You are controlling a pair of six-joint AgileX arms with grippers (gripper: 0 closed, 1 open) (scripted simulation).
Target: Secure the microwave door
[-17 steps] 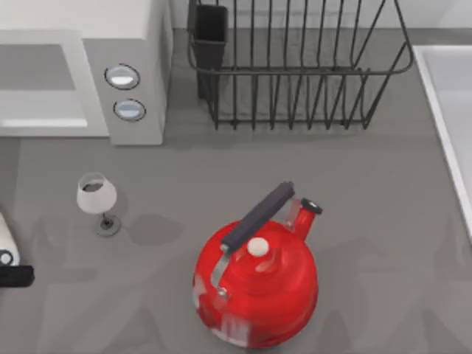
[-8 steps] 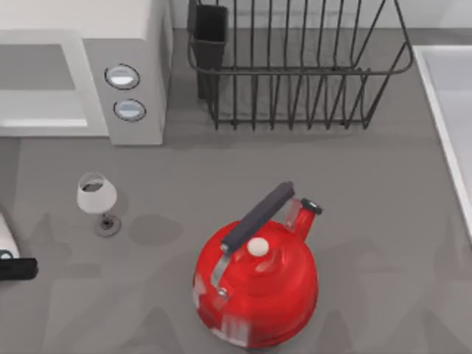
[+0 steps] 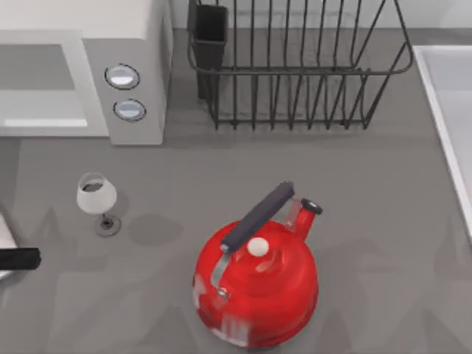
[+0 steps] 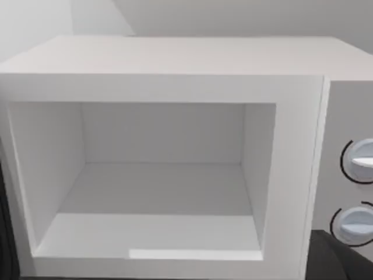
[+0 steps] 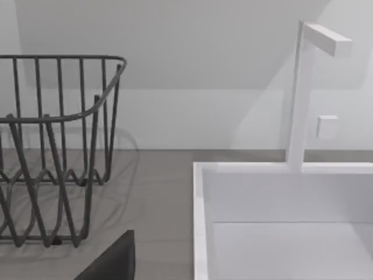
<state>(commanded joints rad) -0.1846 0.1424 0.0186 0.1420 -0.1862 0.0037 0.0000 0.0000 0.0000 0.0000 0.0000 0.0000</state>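
Observation:
The microwave (image 3: 125,29) stands at the table's back left, white with two round dials (image 3: 122,76) on its grey panel. In the left wrist view the microwave (image 4: 175,58) faces the camera head-on, and its bare white cavity (image 4: 163,186) shows through the door's window. The microwave door is shut. My left gripper (image 3: 18,258) is a black piece at the table's left edge, in front of the microwave and apart from it. A dark finger (image 5: 111,262) of my right gripper is at the right wrist view's lower edge, near the sink.
A big red kettle (image 3: 256,287) sits at the front middle, and a small wine glass (image 3: 96,195) stands to its left. A black wire dish rack (image 3: 295,74) stands behind, right of the microwave. A white sink (image 3: 450,110) with a faucet (image 5: 303,93) runs along the right side.
The black piece of my left gripper has crept away from the front edge, toward the microwave, and slightly right. Kettle, glass and rack have not moved.

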